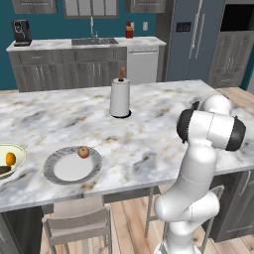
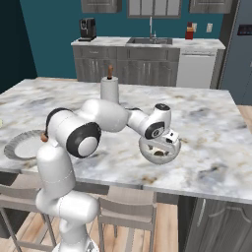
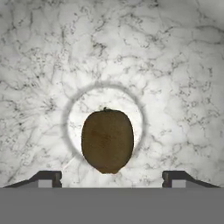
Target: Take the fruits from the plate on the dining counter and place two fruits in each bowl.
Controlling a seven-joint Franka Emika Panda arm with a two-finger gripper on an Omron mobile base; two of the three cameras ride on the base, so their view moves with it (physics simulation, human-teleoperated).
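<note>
The tool (image 3: 112, 179) hung open at the hand view's bottom, over the brown oval fruit (image 3: 107, 141) lying in the grey speckled bowl (image 2: 160, 150). That drop looked done. The next move, I judged, called for the reddish-orange apple (image 1: 84, 152) on the grey-rimmed round plate (image 1: 72, 165), lower left of the white marble surface (image 1: 149, 124).

Cream-green bowl (image 1: 11, 159) cut by left edge; plate (image 2: 19, 146) partly hidden behind arm in right base view.

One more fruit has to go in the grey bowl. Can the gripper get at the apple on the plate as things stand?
Probably yes. The gripper is open over the grey bowl, and the apple sits uncovered at the plate's rim, nothing beside it.
</note>
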